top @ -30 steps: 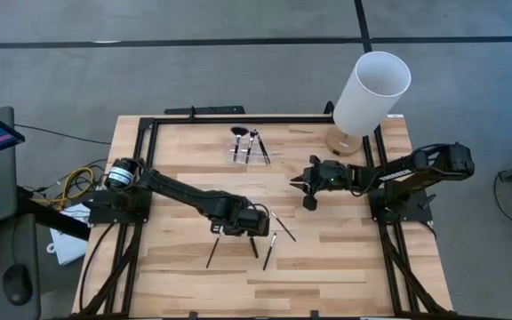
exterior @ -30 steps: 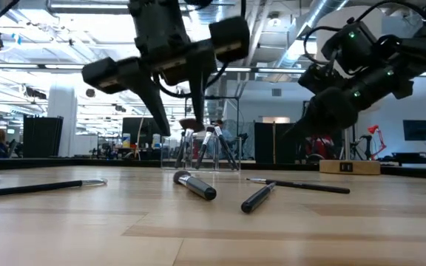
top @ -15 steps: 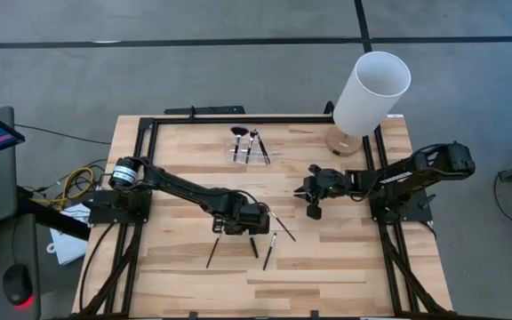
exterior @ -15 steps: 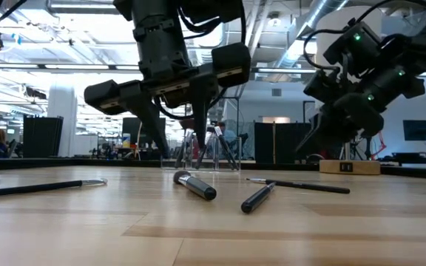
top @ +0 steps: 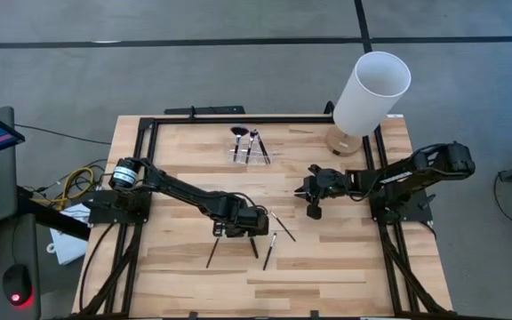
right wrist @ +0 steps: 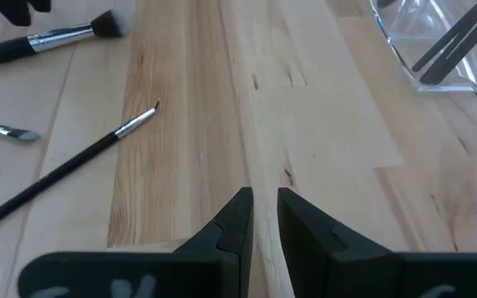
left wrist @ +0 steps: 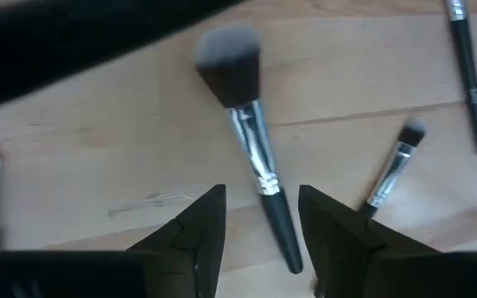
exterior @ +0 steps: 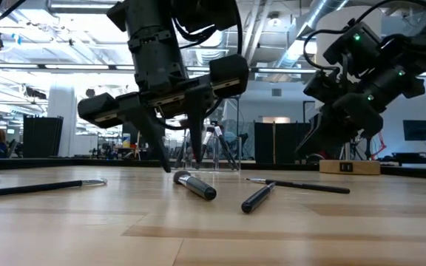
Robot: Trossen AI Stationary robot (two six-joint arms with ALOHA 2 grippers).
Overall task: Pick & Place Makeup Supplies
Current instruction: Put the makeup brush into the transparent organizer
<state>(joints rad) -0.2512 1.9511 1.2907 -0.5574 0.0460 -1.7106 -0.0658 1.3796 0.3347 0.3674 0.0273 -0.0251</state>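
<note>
Straddling fluffy brush [left wrist: 251, 149] handle, left gripper [left wrist: 261, 211] open

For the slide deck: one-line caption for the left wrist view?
Left gripper, fingers open, straddles the black handle of the fluffy-headed brush lying on the wooden table, slimmer brushes nearby.

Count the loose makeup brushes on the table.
4: fluffy brush under the left claw, long brush left of it, short brush and thin brush right of it. The arm may hide more.
</note>
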